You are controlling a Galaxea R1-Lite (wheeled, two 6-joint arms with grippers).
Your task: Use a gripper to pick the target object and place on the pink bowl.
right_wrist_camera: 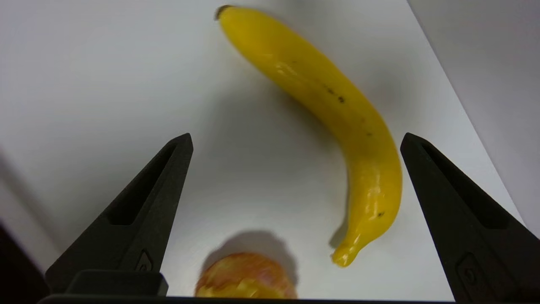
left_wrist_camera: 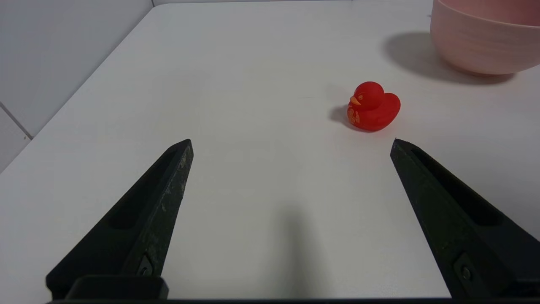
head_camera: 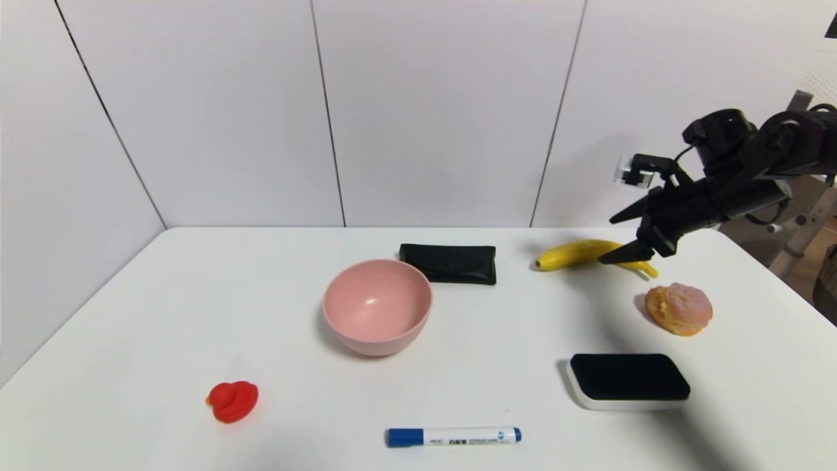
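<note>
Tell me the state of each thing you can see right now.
Right pincer: open, above the banana.
Left pincer: open, near the duck.
Banana: lying on the table, ungrasped.
Bowl: upright, empty.
Marker: capped, lying flat.
Pouch: closed, flat.

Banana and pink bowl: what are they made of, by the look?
Banana: probably plastic; glossy, even yellow skin with sharp highlights and few specks. Pink bowl: looks like matte plastic or similar, with uniform colour and soft sheen; ceramic cannot be excluded.
</note>
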